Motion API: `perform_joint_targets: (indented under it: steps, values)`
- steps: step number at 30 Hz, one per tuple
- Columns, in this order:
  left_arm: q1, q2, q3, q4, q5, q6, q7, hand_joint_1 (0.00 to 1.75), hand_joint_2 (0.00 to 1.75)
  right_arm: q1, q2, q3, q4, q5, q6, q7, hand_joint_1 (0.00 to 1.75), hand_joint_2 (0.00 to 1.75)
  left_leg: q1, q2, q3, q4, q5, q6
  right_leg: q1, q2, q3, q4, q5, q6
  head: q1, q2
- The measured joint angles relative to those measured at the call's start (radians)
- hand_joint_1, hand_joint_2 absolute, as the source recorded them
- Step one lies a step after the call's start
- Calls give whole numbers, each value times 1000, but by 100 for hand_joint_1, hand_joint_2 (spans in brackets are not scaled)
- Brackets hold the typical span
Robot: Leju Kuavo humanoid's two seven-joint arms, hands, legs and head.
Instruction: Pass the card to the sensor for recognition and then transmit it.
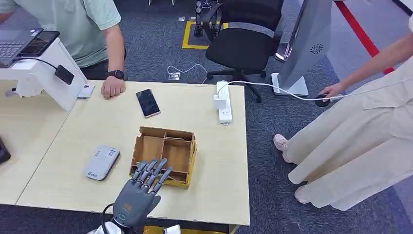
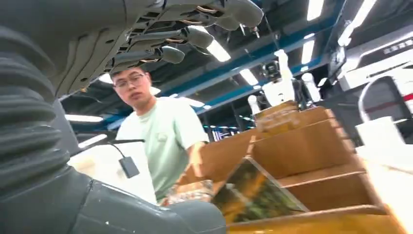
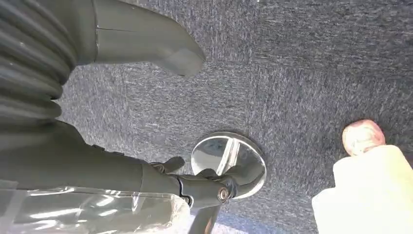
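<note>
phone (image 1: 147,103), power strip (image 1: 223,102) (white), office chair (image 1: 245,36)

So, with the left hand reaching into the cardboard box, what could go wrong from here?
1. The left hand comes over the near wall of the cardboard box; the fingers may push the light box away.
2. The card leans against a divider, so it could tip flat before it is gripped.

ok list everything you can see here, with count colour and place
open cardboard box: 1, brown, table centre, with dividers
flat card reader: 1, grey, beside the box
smartphone: 1, black, far side of table
power strip: 1, white, far table corner
wooden table: 1, pale
office chair: 1, black, beyond table
people: 2, one in a green shirt, one in beige
left hand: 1, dark grey, fingers spread over the box's near edge
right hand: 1, grey, above the carpet
</note>
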Motion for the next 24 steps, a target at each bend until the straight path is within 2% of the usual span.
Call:
perform_joint_targets:
  steps: [4, 13, 20, 24]
  values:
    - [1, -26, -2, 11, 0, 1, -11, 0, 175, -2, -1, 0, 0, 0, 0, 0, 0, 175, 0, 0, 0, 0, 0, 0, 0, 0, 0, 0, 0, 0, 0, 0]
    - [1, -45, -3, 27, 0, 1, -13, 0, 175, -4, -2, -2, 0, 0, 0, 0, 0, 175, 0, 0, 0, 0, 0, 0, 0, 0, 0, 0, 0, 0, 0, 0]
    - [-9, -90, -5, 56, 0, 5, -67, 0, 175, -5, -2, -2, 2, 3, -1, 0, 0, 175, 0, 0, 0, 0, 0, 0, 0, 0, 0, 0, 0, 0, 0, 0]
    - [-34, -115, -15, 91, 0, 14, -76, 0, 175, -10, -2, 1, 6, 5, -5, 1, 0, 175, 0, 0, 0, 0, 0, 0, 0, 0, 0, 0, 0, 0, 0, 0]
